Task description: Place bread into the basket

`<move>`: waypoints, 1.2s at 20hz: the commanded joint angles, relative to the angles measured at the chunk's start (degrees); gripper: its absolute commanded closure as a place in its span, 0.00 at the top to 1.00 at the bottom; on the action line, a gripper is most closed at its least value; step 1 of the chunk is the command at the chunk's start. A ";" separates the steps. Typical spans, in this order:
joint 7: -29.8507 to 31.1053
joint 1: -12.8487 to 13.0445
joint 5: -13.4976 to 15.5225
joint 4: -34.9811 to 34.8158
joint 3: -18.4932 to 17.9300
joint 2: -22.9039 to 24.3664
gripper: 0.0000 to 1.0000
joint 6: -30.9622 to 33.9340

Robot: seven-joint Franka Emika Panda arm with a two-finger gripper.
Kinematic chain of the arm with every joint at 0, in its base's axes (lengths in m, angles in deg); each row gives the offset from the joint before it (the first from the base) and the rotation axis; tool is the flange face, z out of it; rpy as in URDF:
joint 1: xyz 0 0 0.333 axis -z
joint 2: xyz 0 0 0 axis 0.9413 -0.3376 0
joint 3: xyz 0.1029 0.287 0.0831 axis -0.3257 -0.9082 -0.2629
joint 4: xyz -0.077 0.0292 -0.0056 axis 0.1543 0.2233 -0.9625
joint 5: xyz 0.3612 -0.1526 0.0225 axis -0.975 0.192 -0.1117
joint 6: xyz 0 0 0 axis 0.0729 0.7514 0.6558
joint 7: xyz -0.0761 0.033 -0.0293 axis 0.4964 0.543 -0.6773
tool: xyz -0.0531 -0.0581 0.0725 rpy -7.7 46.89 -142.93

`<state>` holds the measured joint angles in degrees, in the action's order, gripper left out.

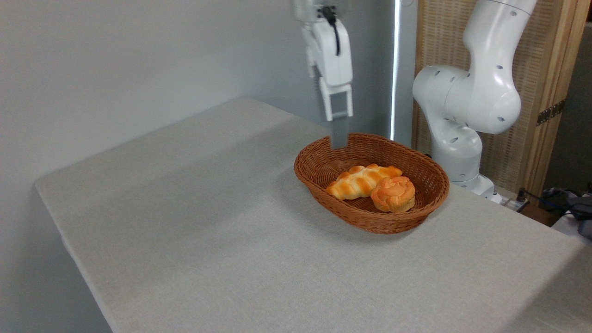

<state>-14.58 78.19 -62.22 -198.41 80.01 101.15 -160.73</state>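
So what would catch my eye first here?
Probably the brown wicker basket right of centre on the grey table, holding a round golden bun beside a longer braided loaf. Above its back rim hangs the white gripper, holding nothing.

We see a glossy white arm with rounded joints dotted by small dark holes, a black cable on the white gripper, and grey fingers
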 commanded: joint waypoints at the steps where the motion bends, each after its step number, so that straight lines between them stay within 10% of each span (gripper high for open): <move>1: 12.35 0.17 2.18 10.65 1.42 -9.50 1.00 0.72; 9: 28.81 0.17 5.70 24.64 2.47 -21.55 1.00 -1.12; 14: 29.09 0.00 5.70 24.91 2.47 -23.67 1.00 -12.36; 24: 32.68 -3.96 5.09 24.91 7.66 -23.94 1.00 -11.50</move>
<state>15.03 76.37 -57.51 -174.45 85.11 77.64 -172.95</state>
